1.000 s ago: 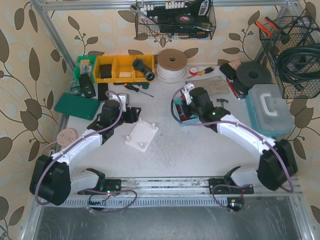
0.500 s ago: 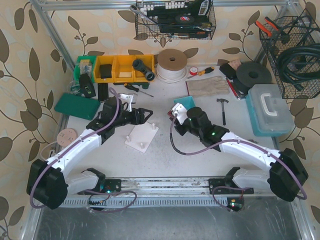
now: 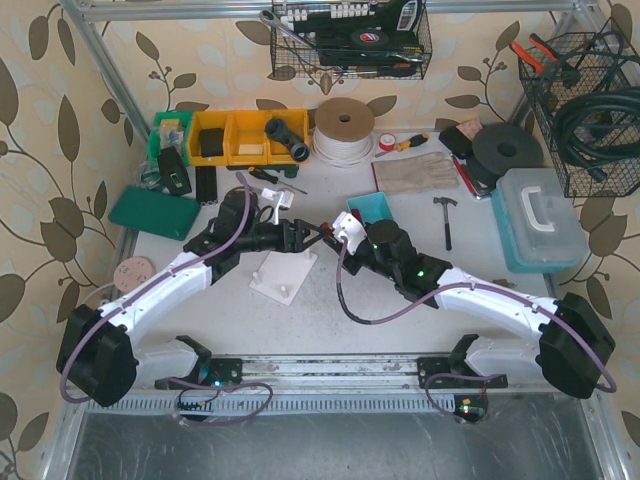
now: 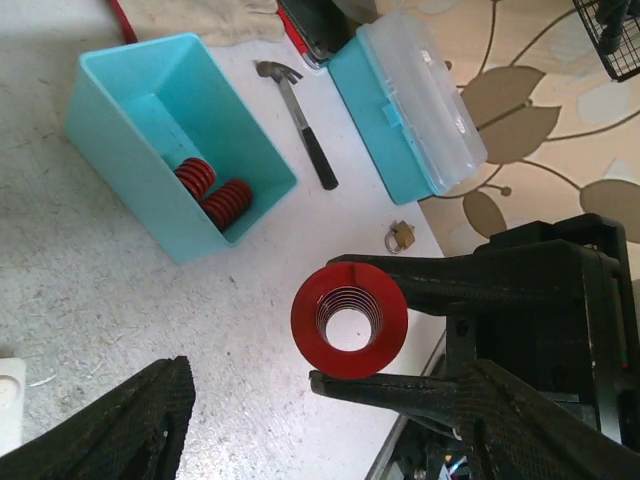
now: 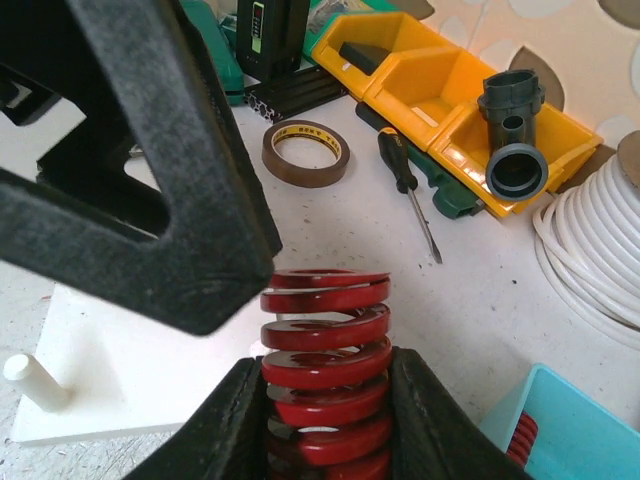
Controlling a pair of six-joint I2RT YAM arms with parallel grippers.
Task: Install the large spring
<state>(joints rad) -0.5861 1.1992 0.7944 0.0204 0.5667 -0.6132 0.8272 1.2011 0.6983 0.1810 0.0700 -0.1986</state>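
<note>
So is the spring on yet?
Not yet. Done: the right gripper has gripped a red spring, off the table. In hand: it holds the spring near the open left gripper. Left: the white plate shows bare pegs, so the spring probably goes on one. Two more springs lie in the blue bin.

No word, brand or number is legible: the brown tape roll (image 5: 306, 153) on the desk (image 5: 480, 300) bears yellow print too small to read, and pale labels on the black cases (image 3: 350, 40) in the wire basket (image 3: 428, 45) are blurred.
</note>
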